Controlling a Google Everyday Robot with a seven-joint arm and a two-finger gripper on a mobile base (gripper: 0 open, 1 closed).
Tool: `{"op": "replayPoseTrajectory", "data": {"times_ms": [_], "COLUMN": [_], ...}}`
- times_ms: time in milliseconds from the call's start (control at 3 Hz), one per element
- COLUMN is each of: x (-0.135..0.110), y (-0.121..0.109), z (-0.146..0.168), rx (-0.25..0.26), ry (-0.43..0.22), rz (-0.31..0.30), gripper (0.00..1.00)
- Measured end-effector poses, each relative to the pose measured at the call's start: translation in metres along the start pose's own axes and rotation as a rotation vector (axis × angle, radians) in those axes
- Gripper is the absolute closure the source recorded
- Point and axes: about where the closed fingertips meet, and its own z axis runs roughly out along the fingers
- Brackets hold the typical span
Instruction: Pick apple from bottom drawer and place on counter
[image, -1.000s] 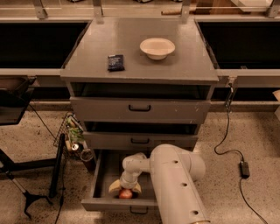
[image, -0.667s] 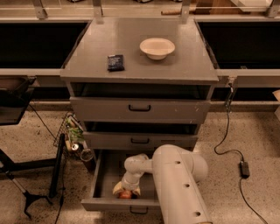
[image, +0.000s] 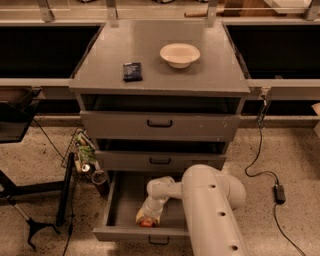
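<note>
A cream bowl (image: 179, 54) and a dark packet (image: 132, 71) sat on the worktop (image: 210, 75), well apart from the arm (image: 212, 210). That bulky arm covered the right part of the open bottom drawer (image: 116, 200). Inside, near the front wall, lay the apple (image: 147, 222), the gripper (image: 148, 216) down upon it; its hold could not be told

desk (image: 165, 75): matt grey, smooth | bowl (image: 180, 54): matt cream | gripper (image: 148, 216): smooth cream plastic, down inside drawer (image: 124, 200) | apple (image: 146, 223): smooth red-orange skin
</note>
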Motion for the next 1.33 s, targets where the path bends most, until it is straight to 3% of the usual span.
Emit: {"op": "replayPoseTrajectory", "data": {"times_ms": [333,667,1333], "x": [-0.001,-0.004,-0.019], "y": [0.004,0.012,0.029], "z": [-0.011,-0.042,-0.149], "rx": [0.038,0.085,0.140], "ry": [0.031,0.108,0.371], "rz": [0.011,0.023,0.014], "gripper": [0.89,1.00,1.00]}}
